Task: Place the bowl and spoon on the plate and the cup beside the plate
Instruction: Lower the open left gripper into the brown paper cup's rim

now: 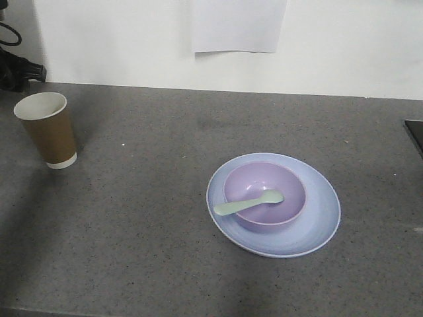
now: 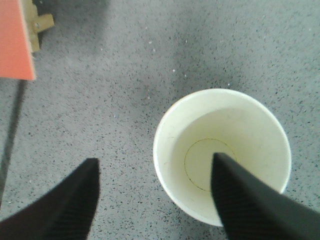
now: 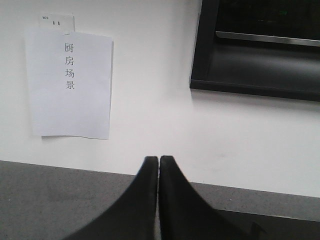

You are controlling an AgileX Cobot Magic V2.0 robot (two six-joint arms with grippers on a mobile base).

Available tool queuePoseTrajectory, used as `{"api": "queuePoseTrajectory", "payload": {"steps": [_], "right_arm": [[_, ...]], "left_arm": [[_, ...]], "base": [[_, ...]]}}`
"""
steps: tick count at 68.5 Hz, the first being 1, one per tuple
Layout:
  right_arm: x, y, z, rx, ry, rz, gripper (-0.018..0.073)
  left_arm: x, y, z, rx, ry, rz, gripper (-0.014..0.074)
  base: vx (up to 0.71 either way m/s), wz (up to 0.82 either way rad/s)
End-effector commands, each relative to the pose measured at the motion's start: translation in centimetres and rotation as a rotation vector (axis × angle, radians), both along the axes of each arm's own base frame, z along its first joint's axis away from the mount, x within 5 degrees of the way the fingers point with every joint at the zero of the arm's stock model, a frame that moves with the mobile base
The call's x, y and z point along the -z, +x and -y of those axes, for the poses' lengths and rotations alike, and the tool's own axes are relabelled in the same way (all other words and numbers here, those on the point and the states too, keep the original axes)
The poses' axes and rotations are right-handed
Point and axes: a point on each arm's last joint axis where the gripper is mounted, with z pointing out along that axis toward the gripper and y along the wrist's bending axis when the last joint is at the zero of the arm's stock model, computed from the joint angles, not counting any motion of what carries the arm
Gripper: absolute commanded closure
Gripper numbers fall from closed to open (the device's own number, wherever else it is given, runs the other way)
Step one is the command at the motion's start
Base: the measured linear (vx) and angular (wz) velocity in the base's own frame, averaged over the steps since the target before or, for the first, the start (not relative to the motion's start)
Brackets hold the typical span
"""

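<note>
Near the countertop's (image 1: 165,218) right-centre, the spoon (image 1: 248,204) rests in the bowl (image 1: 264,195) on the plate (image 1: 273,205), cup (image 1: 47,129) upright near the far-left corner, left gripper (image 2: 155,192) spread astride its rim, right gripper (image 3: 158,187) clenched, empty.

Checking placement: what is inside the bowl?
The spoon lies in the bowl, head inside, handle over the near-left rim. The bowl sits on the plate. The bowl floor beneath the spoon is covered.
</note>
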Motion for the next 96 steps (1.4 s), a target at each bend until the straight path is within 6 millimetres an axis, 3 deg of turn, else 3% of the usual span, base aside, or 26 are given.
{"api": "queuePoseTrajectory", "payload": {"steps": [1,33,50,58,69,72,81,96], "right_arm": [[-1.2,-0.1,0.0,-0.007,-0.027,0.088,0.0563],[-1.2,-0.1,0.0,-0.007,-0.028,0.088,0.0563],[-1.2,-0.1,0.0,-0.008,-0.028,0.088,0.0563],[-1.2,-0.1,0.0,-0.008,-0.028,0.088,0.0563],[-1.2,-0.1,0.0,-0.008,-0.028,0.088,0.0563],[-1.2,-0.1,0.0,-0.008,-0.028,0.088,0.0563],[-1.2,-0.1,0.0,-0.008,-0.028,0.088,0.0563],[-1.2,-0.1,0.0,-0.008,-0.028,0.088,0.0563]], "left_arm": [[-2.5,-0.6,0.0,0.001,0.000,0.101,0.0057],[0.5,1.7,-0.2,-0.001,-0.007,0.069,0.0061],[2.7,2.7,-1.7,-0.049,-0.078,0.021,0.0123],[3.2,2.9,-2.0,-0.040,-0.098,0.013,0.0232],[2.5,3.1,-1.8,0.027,-0.084,0.055,0.0552],[2.1,3.1,-1.5,0.059,-0.091,0.057,0.0606],[0.5,3.0,0.2,0.165,-0.148,0.071,0.0605],[-1.3,1.7,5.7,0.366,-0.229,0.083,0.0604]], "base": [[0.00,0.00],[0.00,0.00],[0.00,0.00],[0.00,0.00],[0.00,0.00],[0.00,0.00],[0.00,0.00],[0.00,0.00]]}}
